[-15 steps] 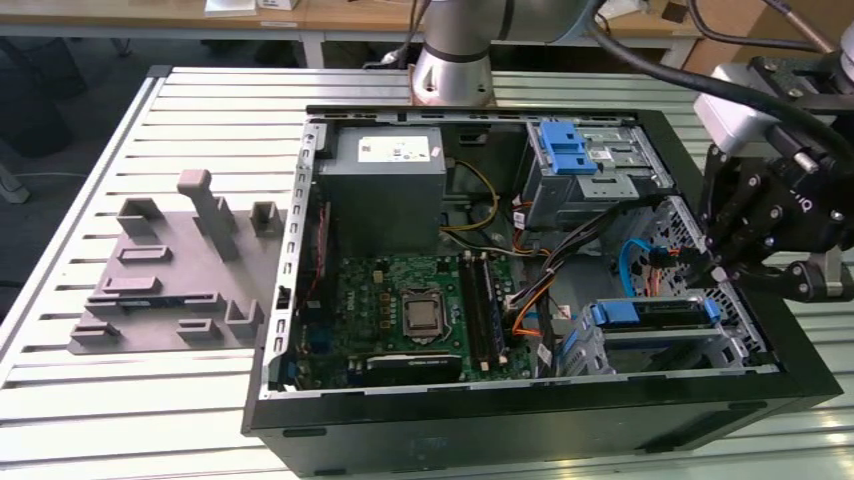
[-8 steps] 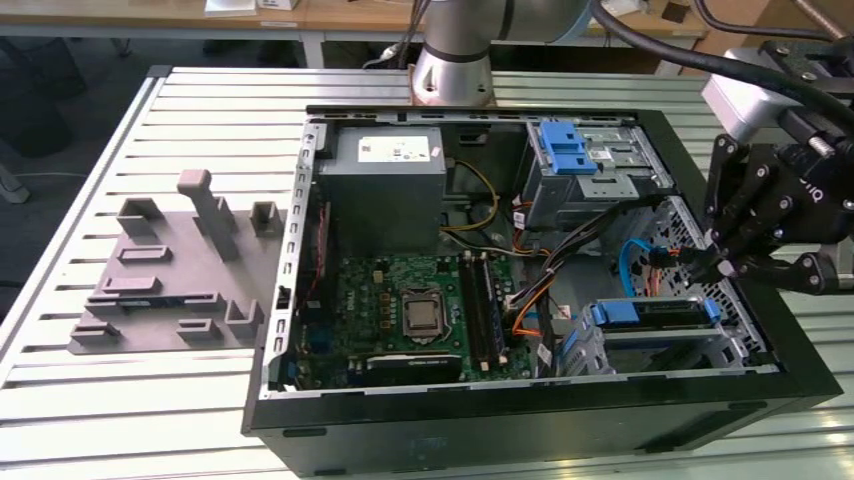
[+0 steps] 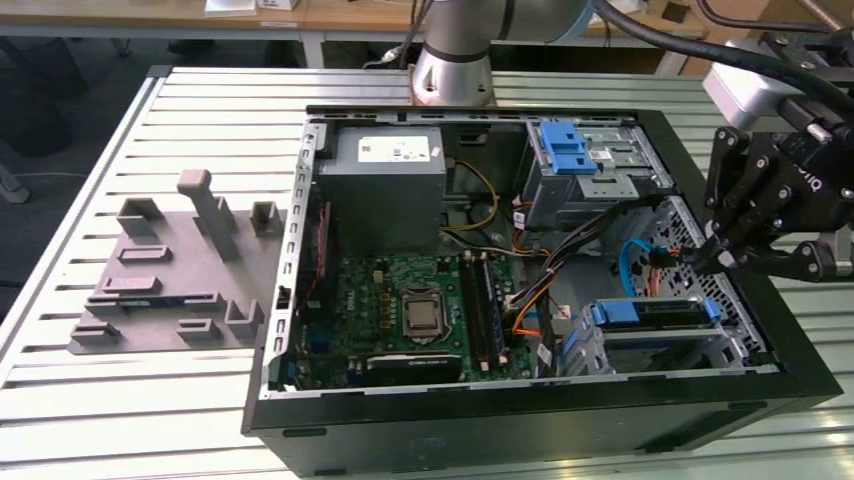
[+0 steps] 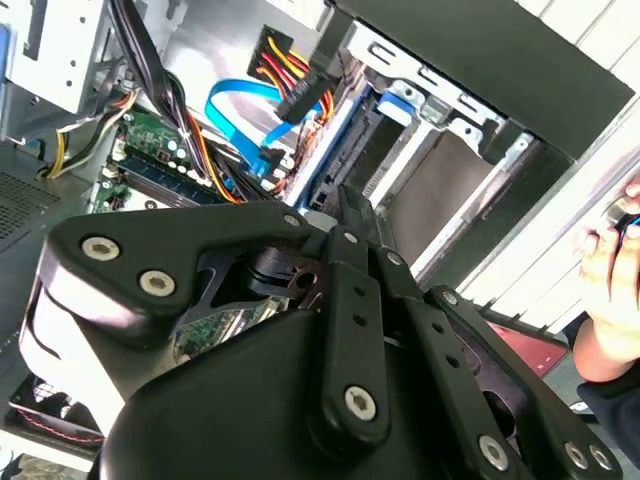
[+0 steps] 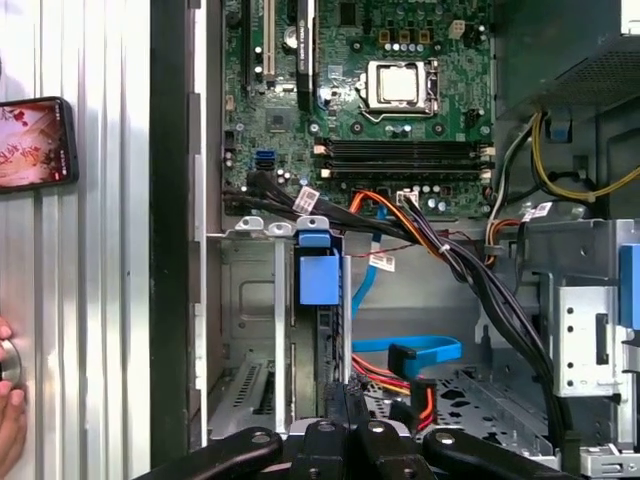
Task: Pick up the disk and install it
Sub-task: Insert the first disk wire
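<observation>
The disk (image 3: 650, 313) sits edge-on in the drive bay at the case's near corner, on the exterior view's right. Its blue carrier end (image 5: 320, 277) shows in the first wrist view, between the bay's metal walls. In the second wrist view the blue carrier (image 4: 396, 102) lies beyond the fingertips. My gripper (image 3: 709, 262) hangs above the case, just past the disk toward the front of the case. Its black fingers (image 5: 345, 398) are pressed together with nothing between them, and in the second wrist view the gripper (image 4: 350, 208) comes to one narrow tip.
The open black case (image 3: 534, 400) holds a grey power-supply box (image 3: 387, 185), a blue latch on a silver cage (image 3: 577, 160) and a green motherboard (image 3: 407, 310). Cables (image 5: 410, 352) run beside the bay. A grey fixture (image 3: 174, 270) lies on the slatted table. A person's hand (image 4: 610, 265) and a phone (image 5: 35, 142) are beside the case.
</observation>
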Robot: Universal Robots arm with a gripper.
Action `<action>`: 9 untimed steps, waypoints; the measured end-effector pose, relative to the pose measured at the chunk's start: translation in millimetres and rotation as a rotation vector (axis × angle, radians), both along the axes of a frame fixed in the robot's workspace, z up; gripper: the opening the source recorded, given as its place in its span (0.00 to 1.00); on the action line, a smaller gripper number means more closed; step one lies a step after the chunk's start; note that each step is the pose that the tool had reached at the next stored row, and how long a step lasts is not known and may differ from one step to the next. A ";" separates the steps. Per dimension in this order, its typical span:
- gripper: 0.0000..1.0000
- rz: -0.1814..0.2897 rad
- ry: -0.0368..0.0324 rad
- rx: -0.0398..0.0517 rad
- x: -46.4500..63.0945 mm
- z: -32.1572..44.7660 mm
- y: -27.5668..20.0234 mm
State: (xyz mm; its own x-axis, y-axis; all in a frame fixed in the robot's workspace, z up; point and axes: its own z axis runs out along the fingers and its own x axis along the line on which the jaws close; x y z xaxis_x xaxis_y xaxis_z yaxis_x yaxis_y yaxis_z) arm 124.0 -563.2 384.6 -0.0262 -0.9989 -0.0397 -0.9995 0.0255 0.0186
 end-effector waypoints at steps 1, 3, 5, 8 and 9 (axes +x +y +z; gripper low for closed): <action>0.11 0.000 0.0000 0.0000 0.5 0.0 1.2; 0.11 0.000 0.0000 0.0001 0.9 0.0 3.3; 0.11 0.000 0.0000 -0.0001 1.4 -0.1 5.4; 0.11 -0.001 0.0000 0.0000 3.9 -1.4 9.3; 0.11 -0.004 0.0000 0.0001 4.7 -2.4 10.0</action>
State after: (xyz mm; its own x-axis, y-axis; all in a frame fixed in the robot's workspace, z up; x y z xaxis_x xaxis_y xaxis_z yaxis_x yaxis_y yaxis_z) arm 128.7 -553.2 382.2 -0.0301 -0.9988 -0.0398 -0.9994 0.0294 0.0185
